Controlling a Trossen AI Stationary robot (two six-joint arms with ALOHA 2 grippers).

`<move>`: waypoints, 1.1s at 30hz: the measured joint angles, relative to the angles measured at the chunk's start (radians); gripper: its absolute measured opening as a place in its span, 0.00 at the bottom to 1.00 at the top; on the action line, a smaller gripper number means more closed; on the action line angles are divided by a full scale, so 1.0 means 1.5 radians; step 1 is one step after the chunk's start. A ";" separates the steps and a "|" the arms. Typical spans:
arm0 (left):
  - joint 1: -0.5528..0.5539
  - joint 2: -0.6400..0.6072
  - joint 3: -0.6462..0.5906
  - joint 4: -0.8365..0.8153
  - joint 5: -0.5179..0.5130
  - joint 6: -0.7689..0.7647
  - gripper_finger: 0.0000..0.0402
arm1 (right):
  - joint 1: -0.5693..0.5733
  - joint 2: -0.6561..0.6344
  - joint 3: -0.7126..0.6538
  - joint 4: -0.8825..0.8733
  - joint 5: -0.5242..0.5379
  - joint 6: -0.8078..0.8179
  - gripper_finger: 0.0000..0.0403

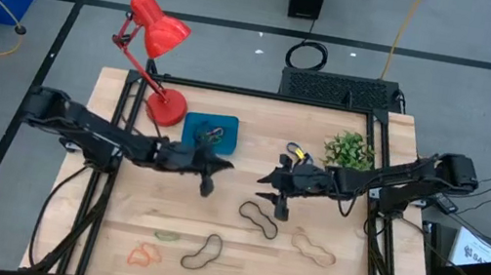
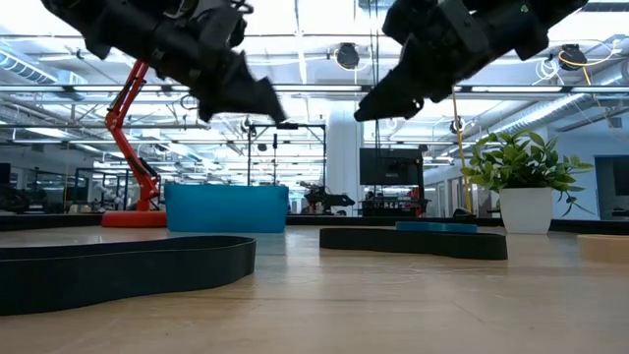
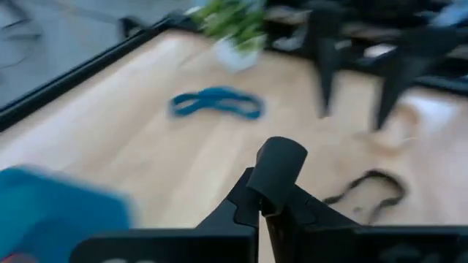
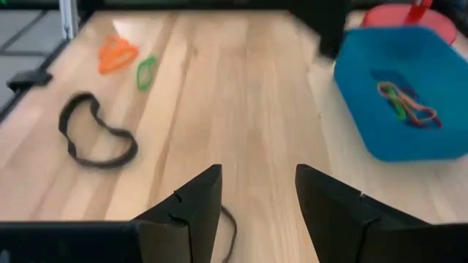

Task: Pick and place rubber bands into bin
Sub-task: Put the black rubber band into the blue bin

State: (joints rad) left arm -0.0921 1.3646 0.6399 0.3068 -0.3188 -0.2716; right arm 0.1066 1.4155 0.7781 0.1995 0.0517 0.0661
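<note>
The teal bin stands beside the red lamp's base, with a few coloured rubber bands lying in it. Loose rubber bands lie flat on the table: a black one, a tan one, another black one, a green one, an orange one and a blue one near the plant. My left gripper hangs shut on a black rubber band, above the table, just right of the bin. My right gripper faces it from the right, open and empty.
A red desk lamp stands at the table's far left. A potted plant stands at the far right. The two grippers hang close together over the table's middle. Bare wood lies along the near edge, between the bands.
</note>
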 joint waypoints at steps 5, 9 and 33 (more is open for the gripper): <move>0.071 -0.052 0.000 -0.175 -0.044 -0.020 0.02 | -0.004 0.000 -0.029 0.018 0.001 0.000 0.42; 0.131 -0.046 0.000 -0.268 -0.021 -0.072 0.04 | -0.016 0.000 -0.057 0.056 0.002 0.000 0.42; 0.226 0.004 -0.001 -0.290 -0.014 -0.063 0.20 | -0.056 0.000 -0.116 0.149 0.002 0.016 0.42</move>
State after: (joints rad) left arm 0.2466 1.3708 0.6388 -0.1280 -0.3401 -0.3664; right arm 0.0227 1.4155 0.6048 0.4229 0.0547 0.0895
